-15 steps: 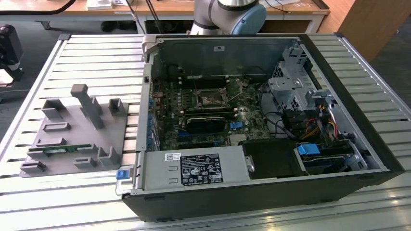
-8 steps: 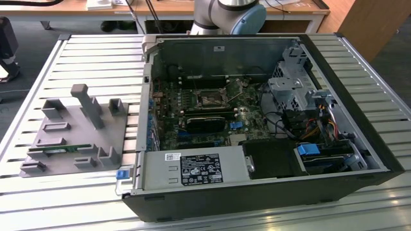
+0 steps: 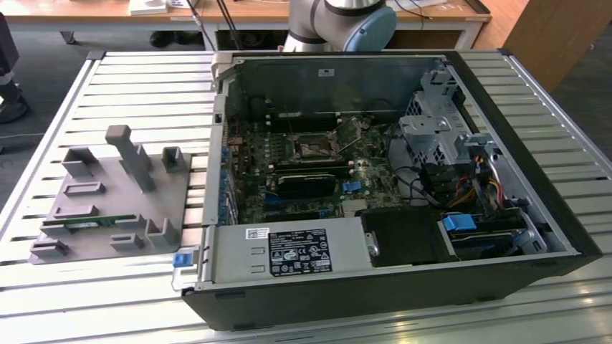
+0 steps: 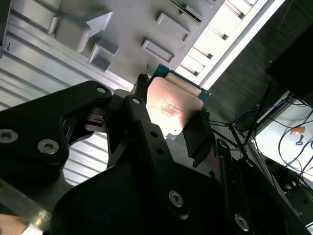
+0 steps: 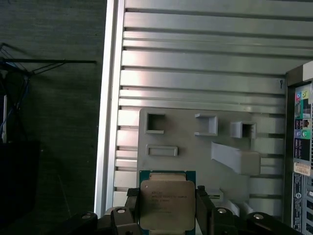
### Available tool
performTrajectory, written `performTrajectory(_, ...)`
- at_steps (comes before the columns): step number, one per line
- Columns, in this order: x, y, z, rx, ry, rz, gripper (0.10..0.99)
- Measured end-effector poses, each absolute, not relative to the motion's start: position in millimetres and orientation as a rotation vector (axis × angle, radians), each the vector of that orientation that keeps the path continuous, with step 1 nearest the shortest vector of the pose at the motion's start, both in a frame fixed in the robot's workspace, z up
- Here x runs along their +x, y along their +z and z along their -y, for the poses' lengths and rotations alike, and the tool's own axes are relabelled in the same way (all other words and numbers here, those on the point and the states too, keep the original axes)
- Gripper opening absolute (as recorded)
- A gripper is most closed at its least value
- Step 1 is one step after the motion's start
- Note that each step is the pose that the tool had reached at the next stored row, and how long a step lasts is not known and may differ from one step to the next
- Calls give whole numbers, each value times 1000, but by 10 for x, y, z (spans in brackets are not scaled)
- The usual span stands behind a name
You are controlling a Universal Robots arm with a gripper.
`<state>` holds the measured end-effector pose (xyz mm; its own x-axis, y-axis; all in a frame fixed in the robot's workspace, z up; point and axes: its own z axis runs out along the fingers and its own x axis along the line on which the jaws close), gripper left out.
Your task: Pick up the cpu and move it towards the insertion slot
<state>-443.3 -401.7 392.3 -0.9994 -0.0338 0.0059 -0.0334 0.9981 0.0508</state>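
The cpu [image 5: 166, 203] is a flat square chip with a silver top and a green rim. It sits between the two black fingers of my gripper [image 5: 167, 211], which is shut on it. In the second wrist view the cpu [image 4: 172, 105] catches light, and the gripper [image 4: 171, 125] clamps two of its opposite edges. It hangs by the far left corner of the grey parts fixture [image 5: 195, 142]. The insertion slot [image 3: 314, 147], a small dark square socket with a metal frame, lies on the motherboard inside the open computer case [image 3: 497, 143].
The grey fixture [image 3: 105, 208] with upright posts lies on the slatted metal table [image 3: 143, 86] at the exterior view's left, a green memory stick [image 3: 91, 223] on it. The arm's base [image 3: 340, 21] stands behind the case. Cables and drive cages crowd the case's right side.
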Motion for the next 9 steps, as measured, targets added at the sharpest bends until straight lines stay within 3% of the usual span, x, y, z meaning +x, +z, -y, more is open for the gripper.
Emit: performTrajectory(9,-4386,3972,4017,53,-80,3133,541)
